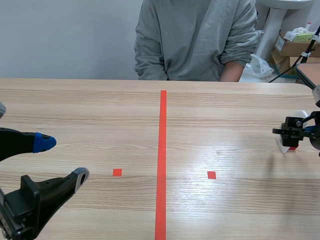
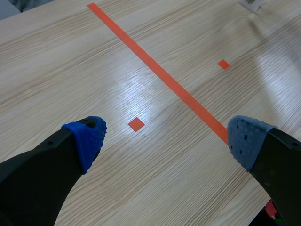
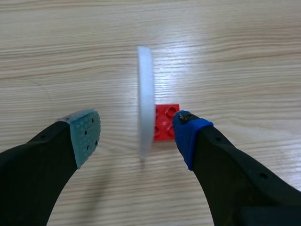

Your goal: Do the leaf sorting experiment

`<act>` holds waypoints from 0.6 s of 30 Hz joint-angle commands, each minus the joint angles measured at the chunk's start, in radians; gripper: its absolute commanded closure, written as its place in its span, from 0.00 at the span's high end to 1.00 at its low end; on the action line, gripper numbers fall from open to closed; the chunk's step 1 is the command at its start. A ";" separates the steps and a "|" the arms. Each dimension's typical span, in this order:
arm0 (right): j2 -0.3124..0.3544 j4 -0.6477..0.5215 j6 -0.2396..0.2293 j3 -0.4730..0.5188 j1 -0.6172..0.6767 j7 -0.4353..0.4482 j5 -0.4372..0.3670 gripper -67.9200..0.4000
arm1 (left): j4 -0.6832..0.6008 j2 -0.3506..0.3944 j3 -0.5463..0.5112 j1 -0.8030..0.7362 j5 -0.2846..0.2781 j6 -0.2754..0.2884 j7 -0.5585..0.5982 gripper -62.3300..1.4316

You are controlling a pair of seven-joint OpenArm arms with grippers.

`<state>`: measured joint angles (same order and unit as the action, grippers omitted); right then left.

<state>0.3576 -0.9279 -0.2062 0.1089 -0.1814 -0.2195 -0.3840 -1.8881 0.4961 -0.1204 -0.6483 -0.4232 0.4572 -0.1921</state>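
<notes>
The right gripper, partly open, straddles a white card standing upright in a red brick near the bench's right edge; neither pad presses the card. The left gripper, spread, holds nothing near the left edge.

White card, red studded brick, pale wood-grain table.
</notes>
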 commanded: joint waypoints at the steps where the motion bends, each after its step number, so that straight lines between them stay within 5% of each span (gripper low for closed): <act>1: 0.029 -0.039 -0.003 0.011 -0.005 -0.001 -0.004 0.50 | -0.008 0.000 0.002 0.000 -0.006 0.002 0.008 0.88; 7: 0.056 -0.187 -0.006 0.053 0.089 -0.055 -0.005 0.50 | -0.008 0.000 0.002 0.000 -0.006 0.002 0.008 0.88; 12: 0.087 -0.367 -0.081 0.087 0.214 -0.084 -0.034 0.50 | -0.008 0.000 0.002 0.000 -0.006 0.002 0.008 0.88; 18: 0.106 -0.586 -0.106 0.118 0.373 -0.105 -0.078 0.59 | -0.008 0.000 0.002 0.000 -0.006 0.002 0.008 0.88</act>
<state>0.4465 -1.5051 -0.3134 0.2092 0.1932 -0.3256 -0.4473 -1.8881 0.4961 -0.1204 -0.6483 -0.4232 0.4572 -0.1944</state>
